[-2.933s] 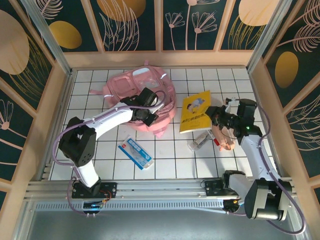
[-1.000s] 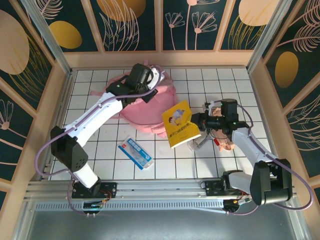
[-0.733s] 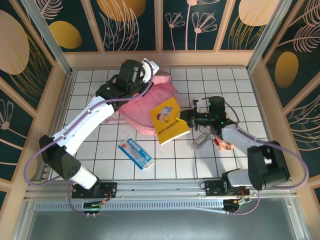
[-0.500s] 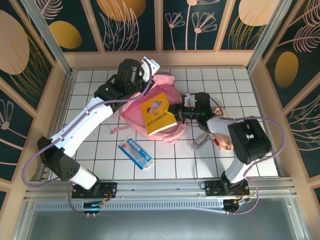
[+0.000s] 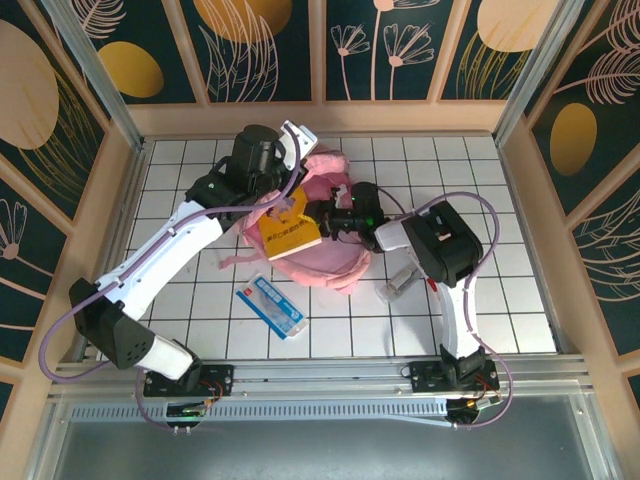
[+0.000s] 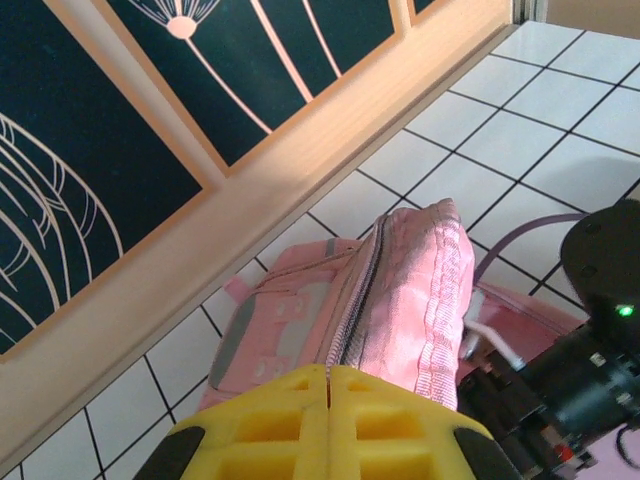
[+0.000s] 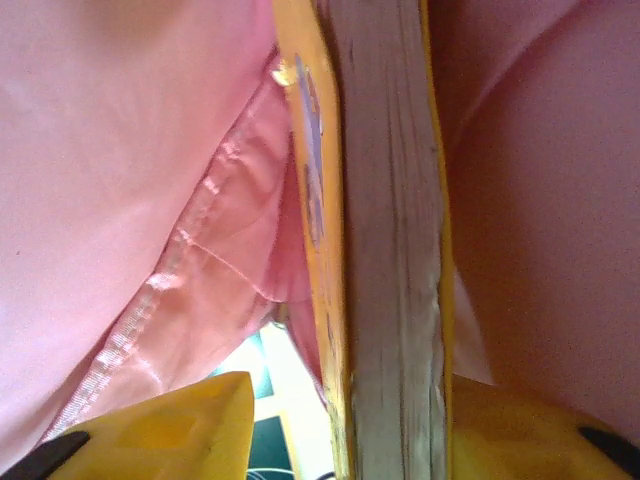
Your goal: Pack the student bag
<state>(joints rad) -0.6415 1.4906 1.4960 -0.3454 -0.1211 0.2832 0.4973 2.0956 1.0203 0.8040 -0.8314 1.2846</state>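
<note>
Currently yellow book (image 5: pixel 288 235) sits half inside student bag (image 5: pixel 340 265), left claw (image 6: pixel 328 375) clamped on its rim, right claw (image 7: pixel 350 400) apart around book; blue packet (image 5: pixel 270 305) lies unpacked.

The student bag (image 5: pixel 340 258) is placed at the far middle of the table (image 5: pixel 500 300), a book (image 5: pixel 290 232) lodged partly in its opening. A flat packet (image 5: pixel 270 305) is laid before it, a small item (image 5: pixel 400 282) to its right.

Left gripper (image 6: pixel 327 385) closed, right gripper (image 7: pixel 350 405) parted
</note>
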